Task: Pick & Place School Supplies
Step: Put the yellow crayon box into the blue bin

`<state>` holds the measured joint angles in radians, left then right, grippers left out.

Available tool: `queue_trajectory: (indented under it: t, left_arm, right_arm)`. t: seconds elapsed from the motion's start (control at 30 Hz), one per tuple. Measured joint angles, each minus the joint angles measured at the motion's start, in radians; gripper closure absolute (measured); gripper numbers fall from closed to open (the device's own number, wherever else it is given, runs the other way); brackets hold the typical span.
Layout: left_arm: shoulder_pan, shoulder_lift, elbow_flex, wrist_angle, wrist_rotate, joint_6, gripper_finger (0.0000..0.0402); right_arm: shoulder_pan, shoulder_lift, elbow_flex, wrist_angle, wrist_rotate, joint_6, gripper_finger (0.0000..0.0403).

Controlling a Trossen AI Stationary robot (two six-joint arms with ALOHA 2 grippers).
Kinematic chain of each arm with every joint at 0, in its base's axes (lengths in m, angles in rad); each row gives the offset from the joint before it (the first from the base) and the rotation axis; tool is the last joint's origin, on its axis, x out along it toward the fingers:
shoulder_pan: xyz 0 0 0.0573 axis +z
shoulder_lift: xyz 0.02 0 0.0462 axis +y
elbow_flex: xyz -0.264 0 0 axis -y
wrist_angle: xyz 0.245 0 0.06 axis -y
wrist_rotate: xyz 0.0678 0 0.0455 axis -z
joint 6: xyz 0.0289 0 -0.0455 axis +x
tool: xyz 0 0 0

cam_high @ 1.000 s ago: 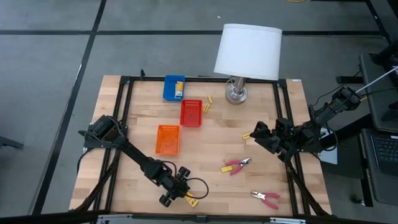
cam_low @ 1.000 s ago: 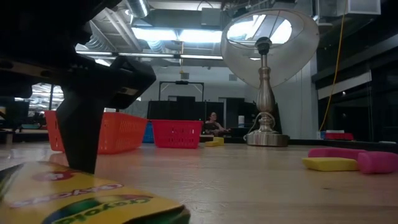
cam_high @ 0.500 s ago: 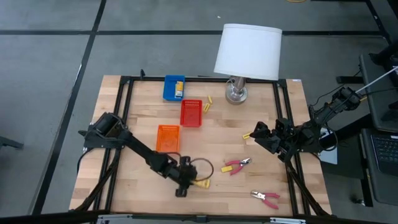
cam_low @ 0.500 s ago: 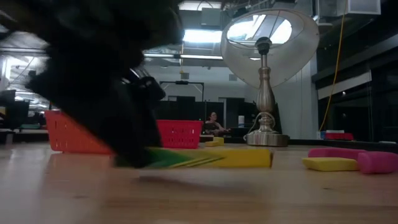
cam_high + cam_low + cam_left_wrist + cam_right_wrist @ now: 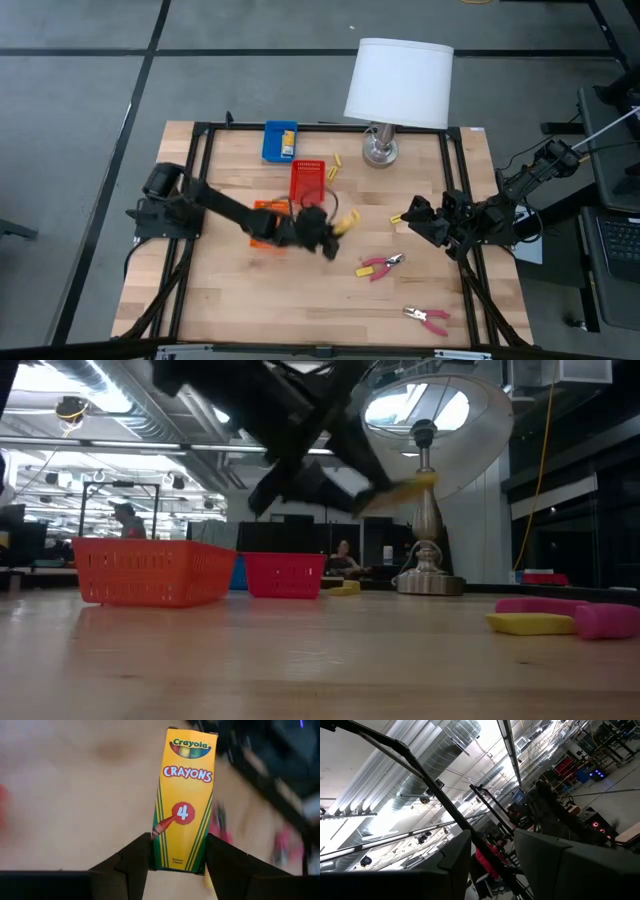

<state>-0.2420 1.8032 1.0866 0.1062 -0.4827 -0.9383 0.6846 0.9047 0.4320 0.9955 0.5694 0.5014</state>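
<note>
Lifted off the bench's front edge since a second ago, the crayon box [image 5: 184, 800] rides clamped by its bottom end in the left end effector [image 5: 328, 232] near the red tray [image 5: 308, 182] — it could pivot loose mid-swing.

Setting: wooden table [image 5: 330, 300] on a grey floor [image 5: 80, 100], open industrial room behind.
Dark seams cross the floor. A black frame [image 5: 200, 128] edges the table top. A lamp [image 5: 398, 82] with a white shade stands at the far edge on a metal base [image 5: 428, 582]. Low view: exposed ceiling ducts [image 5: 70, 410], strip lights [image 5: 150, 448], dark glass wall [image 5: 560, 530] at right, a yellow cable [image 5: 541, 450] hanging, and a person [image 5: 343, 560] seated far back.
</note>
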Motion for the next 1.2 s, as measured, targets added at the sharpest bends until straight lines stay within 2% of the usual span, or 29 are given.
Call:
queue_trajectory:
  t: [0.17,0.43,0.6,0.7,0.93,1.07,1.2]
  left_arm:
    - [0.113,-0.112,0.001,-0.032,-0.084,-0.003,0.0228]
    - [0.325,-0.305,0.001,-0.412,-0.207,-0.124,0.0228]
    - [0.473,-0.359,0.001,-0.612,-0.194,-0.231,0.0228]
    - [0.565,-0.352,0.000,-0.639,-0.130,-0.229,0.0228]
    - [0.733,-0.249,0.000,-0.551,0.061,-0.103,0.0229]
    - [0.773,-0.193,0.000,-0.520,0.135,-0.048,0.0229]
    - [0.789,-0.163,0.000,-0.527,0.161,-0.036,0.0229]
  right_arm:
    - [0.000,0.000,0.000,-0.007,0.026,-0.009,0.0247]
    - [0.000,0.000,0.000,-0.010,0.052,-0.015,0.0247]
    - [-0.001,0.000,0.000,-0.019,0.079,-0.015,0.0247]
    - [-0.001,0.000,0.000,-0.022,0.093,-0.015,0.0247]
    - [-0.001,0.000,0.000,-0.023,0.098,-0.010,0.0247]
    - [-0.001,0.000,0.000,-0.023,0.108,-0.005,0.0247]
    - [-0.001,0.000,0.000,-0.023,0.108,0.007,0.0247]
